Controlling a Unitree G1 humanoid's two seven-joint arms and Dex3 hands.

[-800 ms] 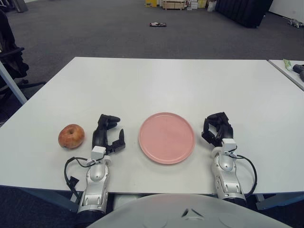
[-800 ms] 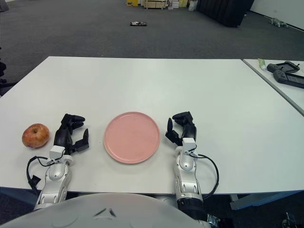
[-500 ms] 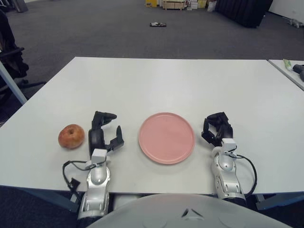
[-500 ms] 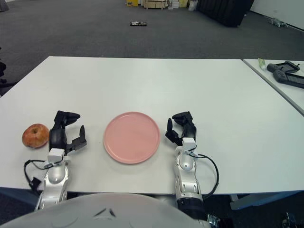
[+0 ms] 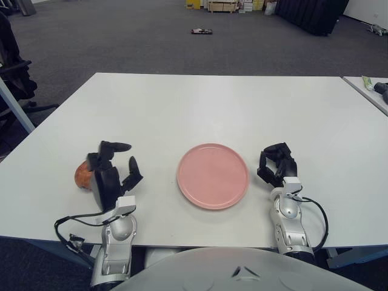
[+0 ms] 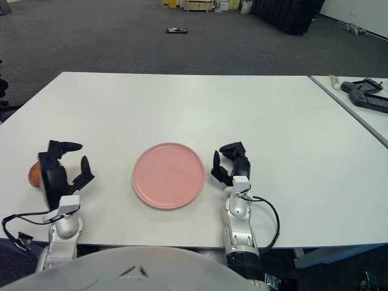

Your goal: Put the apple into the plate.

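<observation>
A red-yellow apple (image 5: 82, 174) lies on the white table (image 5: 212, 109) at the front left, mostly hidden behind my left hand. My left hand (image 5: 112, 171) is raised off the table right beside the apple, on its right, fingers spread open and holding nothing. A pink plate (image 5: 213, 176) lies flat at the front centre, with nothing on it. My right hand (image 5: 277, 165) rests on the table just right of the plate, fingers loosely curled and holding nothing.
A second table (image 6: 357, 97) with dark devices stands at the far right. Grey carpet lies beyond the table, with a small dark object (image 5: 201, 31) on it. A dark chair (image 5: 15, 73) stands at the far left.
My left hand has lifted off the table and moved left to the apple, now covering most of it. The right hand, plate and apple have not moved.
</observation>
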